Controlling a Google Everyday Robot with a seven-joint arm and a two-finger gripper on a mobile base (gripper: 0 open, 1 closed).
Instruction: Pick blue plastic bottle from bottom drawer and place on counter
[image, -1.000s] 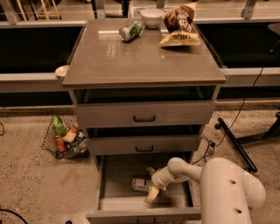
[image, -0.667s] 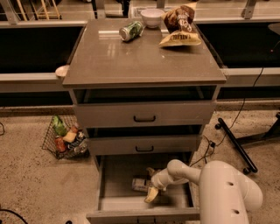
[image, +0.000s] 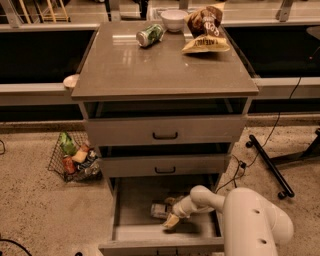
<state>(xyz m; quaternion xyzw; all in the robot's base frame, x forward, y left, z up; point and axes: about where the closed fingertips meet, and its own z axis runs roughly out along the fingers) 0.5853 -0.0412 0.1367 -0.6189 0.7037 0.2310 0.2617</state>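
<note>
Blue plastic bottle (image: 158, 210) lay in the bottom drawer (image: 131, 200). The gripper (image: 171, 214) was right beside it; it was still open, but closing.

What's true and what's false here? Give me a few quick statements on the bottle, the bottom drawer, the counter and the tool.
1. The blue plastic bottle lies in the bottom drawer. True.
2. The tool hangs above the counter. False: it is down inside the bottom drawer, at the bottle.
3. A green can lies on its side on the counter. True.
4. The chip bag sits in the bottom drawer. False: it is on the counter, beside a white bowl.
5. The bottom drawer is shut. False: it is pulled open.
</note>
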